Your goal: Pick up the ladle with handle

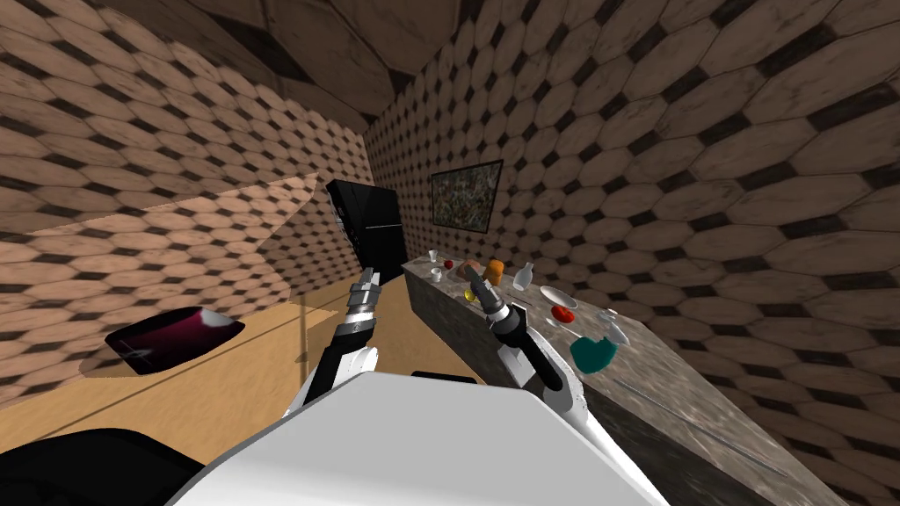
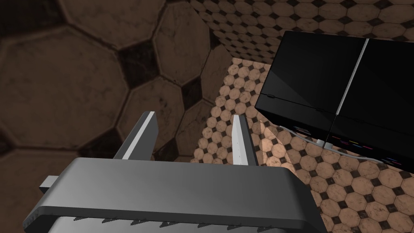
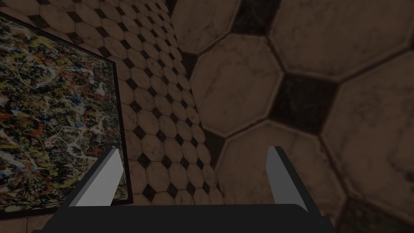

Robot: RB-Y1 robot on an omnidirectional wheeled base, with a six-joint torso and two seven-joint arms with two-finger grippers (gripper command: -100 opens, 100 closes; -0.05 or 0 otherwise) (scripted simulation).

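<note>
A long stone counter (image 1: 677, 391) runs along the wall on my right, with small things on it. Among them lies a pale shallow bowl shape (image 1: 558, 296) with a thin pale line (image 1: 518, 305) beside it; I cannot tell whether this is the ladle. My right gripper (image 1: 473, 274) hangs over the counter's near edge beside a small yellow thing (image 1: 469, 299). In the right wrist view the right gripper (image 3: 194, 155) is open and empty. My left gripper (image 1: 369, 277) is raised over the floor to the counter's left, open and empty (image 2: 194, 121), facing a black fridge (image 2: 343, 89).
On the counter stand a teal jug (image 1: 594, 353), a red fruit (image 1: 562, 314), a white bottle (image 1: 524, 277), an orange jar (image 1: 497, 271) and a white cup (image 1: 436, 275). The black fridge (image 1: 369, 224) stands at the counter's far end. A dark red shape (image 1: 171, 338) lies left.
</note>
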